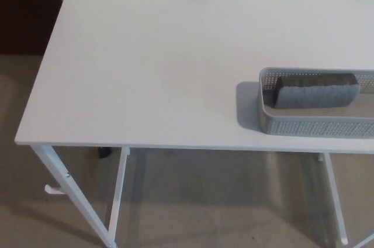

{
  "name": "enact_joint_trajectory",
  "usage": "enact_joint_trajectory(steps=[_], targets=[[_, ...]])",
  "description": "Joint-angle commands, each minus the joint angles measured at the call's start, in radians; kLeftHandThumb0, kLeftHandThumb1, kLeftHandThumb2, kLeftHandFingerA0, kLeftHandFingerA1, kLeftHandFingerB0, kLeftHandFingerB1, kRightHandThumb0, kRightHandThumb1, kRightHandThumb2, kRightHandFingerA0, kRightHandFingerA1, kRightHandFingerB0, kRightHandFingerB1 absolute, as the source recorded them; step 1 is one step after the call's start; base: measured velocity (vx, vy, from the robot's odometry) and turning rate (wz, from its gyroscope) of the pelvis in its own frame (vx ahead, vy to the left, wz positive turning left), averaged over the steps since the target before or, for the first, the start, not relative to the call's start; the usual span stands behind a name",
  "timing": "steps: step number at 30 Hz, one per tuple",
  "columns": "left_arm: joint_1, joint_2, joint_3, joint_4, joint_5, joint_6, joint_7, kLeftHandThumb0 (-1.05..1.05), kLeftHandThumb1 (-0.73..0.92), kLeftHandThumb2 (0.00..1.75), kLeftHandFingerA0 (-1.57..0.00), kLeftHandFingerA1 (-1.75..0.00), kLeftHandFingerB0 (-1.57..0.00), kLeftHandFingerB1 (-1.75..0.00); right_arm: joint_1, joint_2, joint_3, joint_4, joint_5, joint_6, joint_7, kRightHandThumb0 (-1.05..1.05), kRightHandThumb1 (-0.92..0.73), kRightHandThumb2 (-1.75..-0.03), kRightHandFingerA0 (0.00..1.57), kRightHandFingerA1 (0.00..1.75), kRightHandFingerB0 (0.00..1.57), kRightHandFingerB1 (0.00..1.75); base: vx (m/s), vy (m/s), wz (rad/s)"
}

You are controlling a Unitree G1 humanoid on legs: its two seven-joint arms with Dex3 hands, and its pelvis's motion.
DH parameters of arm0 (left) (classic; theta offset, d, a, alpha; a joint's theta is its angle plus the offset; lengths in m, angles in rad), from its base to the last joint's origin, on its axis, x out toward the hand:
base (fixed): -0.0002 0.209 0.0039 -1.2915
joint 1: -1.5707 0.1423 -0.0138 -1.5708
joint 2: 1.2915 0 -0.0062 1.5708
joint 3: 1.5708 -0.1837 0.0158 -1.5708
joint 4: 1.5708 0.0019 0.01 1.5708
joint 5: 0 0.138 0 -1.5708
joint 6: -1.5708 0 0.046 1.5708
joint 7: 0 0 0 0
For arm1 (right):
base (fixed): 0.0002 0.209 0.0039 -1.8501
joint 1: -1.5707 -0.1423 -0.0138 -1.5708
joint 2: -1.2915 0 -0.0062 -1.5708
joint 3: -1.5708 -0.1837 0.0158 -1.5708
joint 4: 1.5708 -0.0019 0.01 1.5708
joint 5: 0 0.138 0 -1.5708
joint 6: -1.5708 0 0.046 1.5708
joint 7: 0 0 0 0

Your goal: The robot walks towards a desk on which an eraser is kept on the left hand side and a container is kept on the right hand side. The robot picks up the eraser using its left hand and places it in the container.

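Dark grey felt eraser (315, 91) lies inside grey perforated plastic container (315, 120) on white desk (146, 66).
Neither hand visible, grip state unknown; placement looks complete, leave container undisturbed.

The desk (152, 66) fills most of the view, with its near edge running across the lower part. The container (315, 124) stands on the desk at about 3 o'clock from the desk's middle, close to the near edge, and the picture's right border cuts it off. The eraser (317, 93) lies inside the container, along its far wall. Below the near edge, at 7 o'clock, the desk legs (76, 201) stand on the floor (222, 207).
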Motion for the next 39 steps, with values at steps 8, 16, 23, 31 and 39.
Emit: enact_joint_trajectory(steps=[8,16,23,31,39], targets=[[-0.173,0.069,0.139,0.617,-0.026,-0.316,0.205,-0.78,0.64,0.99,-0.01,-0.33,0.0,-0.24,-0.003,-0.042,-0.001,0.022,-0.006,-0.022,-0.007,-0.22,-0.54,-0.56,0.7,0.47,0.64,0.46,0.0,0.0,0.0],[-0.21,0.067,0.133,0.7,-0.004,-0.356,0.213,-0.78,0.61,0.99,-0.02,-0.39,-0.04,-0.27,-0.007,-0.046,-0.005,0.031,-0.002,-0.027,-0.001,-0.22,-0.55,-0.56,0.67,0.46,0.63,0.46,0.0,0.0,0.0],[-0.219,0.076,0.125,0.733,0.008,-0.394,0.209,-0.71,0.58,0.96,0.0,-0.48,0.0,-0.39,-0.008,-0.042,-0.002,0.035,-0.004,-0.032,-0.003,-0.22,-0.55,-0.56,0.69,0.47,0.63,0.46,0.0,0.0,0.0],[-0.239,0.078,0.108,0.76,0.02,-0.405,0.21,-0.69,0.55,0.94,0.0,-0.46,-0.04,-0.38,-0.027,-0.042,-0.004,0.049,0.0,-0.027,-0.005,-0.2,-0.54,-0.56,0.68,0.47,0.64,0.47,0.0,0.0,0.0],[-0.239,0.082,0.081,0.777,0.037,-0.446,0.199,-0.65,0.78,0.63,-0.15,-0.44,-0.12,-0.37,-0.016,-0.046,0.0,0.048,-0.006,-0.023,-0.007,-0.22,-0.55,-0.56,0.69,0.47,0.64,0.46,0.0,0.0,0.0]])
